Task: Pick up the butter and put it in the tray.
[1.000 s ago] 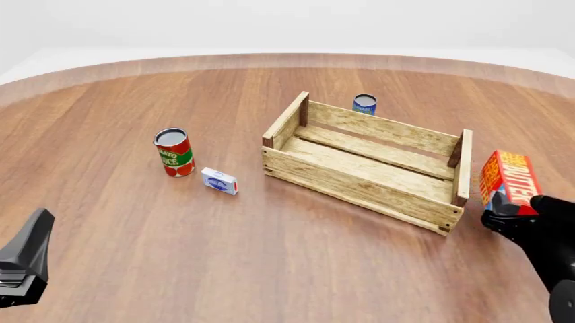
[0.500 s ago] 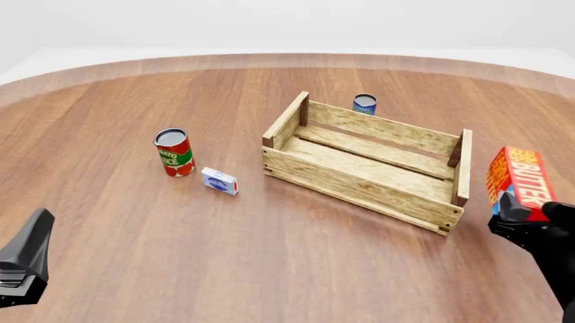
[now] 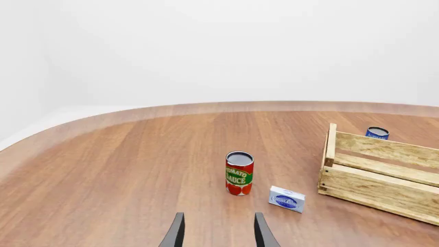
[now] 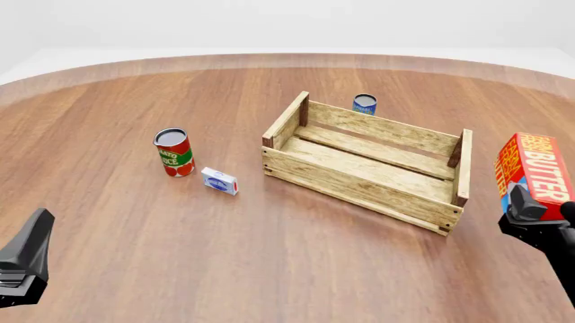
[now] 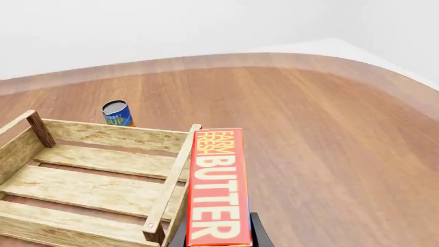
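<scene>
Butter is up in the air now, clamped in the right hand at its lower end, standing on end just off the right end of the tray. Compared with a second ago it sits higher and further right in the front view, and the carton has turned so the white lettering faces the camera more squarely. So the pick-up part looks done, and what's left is carrying it over the tray wall and setting it down inside. Nothing is in the tray yet.

Everything else is where it was: red can, small box beside it, blue can behind the tray. The left hand hasn't budged from the near left edge of the bench.

Front view gives the overall layout but hides how the butter lines up with the tray. The right wrist view fills that in: the butter hangs right next to the tray's end wall, outside it, with the slatted floor wide open beyond. Only dark bits of the hand peek out from under the carton there. The left wrist view is the only one showing the left hand properly, fingers apart with nothing between them, pointed toward the red can and the small box.
</scene>
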Motion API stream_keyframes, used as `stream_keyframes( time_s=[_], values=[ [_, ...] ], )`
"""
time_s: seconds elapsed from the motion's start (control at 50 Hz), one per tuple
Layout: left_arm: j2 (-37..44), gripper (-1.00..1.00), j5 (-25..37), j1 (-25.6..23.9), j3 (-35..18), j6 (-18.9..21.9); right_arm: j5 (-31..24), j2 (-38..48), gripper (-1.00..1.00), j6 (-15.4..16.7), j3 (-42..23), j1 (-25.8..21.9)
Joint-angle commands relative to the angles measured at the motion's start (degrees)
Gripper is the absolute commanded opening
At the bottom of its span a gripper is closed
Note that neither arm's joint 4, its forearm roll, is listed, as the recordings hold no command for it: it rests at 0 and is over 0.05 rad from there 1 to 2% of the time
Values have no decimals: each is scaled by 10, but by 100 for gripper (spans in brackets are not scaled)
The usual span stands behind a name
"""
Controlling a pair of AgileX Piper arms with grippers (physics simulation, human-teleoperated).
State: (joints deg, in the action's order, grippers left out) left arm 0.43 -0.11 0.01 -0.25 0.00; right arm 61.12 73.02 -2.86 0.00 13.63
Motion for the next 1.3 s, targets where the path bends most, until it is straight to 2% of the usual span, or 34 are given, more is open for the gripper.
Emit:
stream_keyframes(
  time_s=[0.02, 0.04, 0.1, 0.18, 0.26, 0.58, 1.08, 1.3],
  values=[
    [0, 100, 0, 0, 0, 0, -155, -186, -100, -2, 0, -7],
    [0, 100, 0, 0, 0, 0, -155, -186, -100, -2, 0, -7],
    [0, 100, 0, 0, 0, 0, -208, -239, -100, -1, 0, -10],
    [0, 100, 0, 0, 0, 0, -243, -273, -100, 5, 0, -12],
    [0, 100, 0, 0, 0, 0, -303, -340, -100, 14, 0, -16],
    [0, 100, 0, 0, 0, 0, -400, -424, -100, 43, -27, -41],
    [0, 100, 0, 0, 0, 0, -468, -451, -100, 67, -76, -79],
    [0, 100, 0, 0, 0, 0, -436, -394, -100, 77, -98, -109]
  ],
)
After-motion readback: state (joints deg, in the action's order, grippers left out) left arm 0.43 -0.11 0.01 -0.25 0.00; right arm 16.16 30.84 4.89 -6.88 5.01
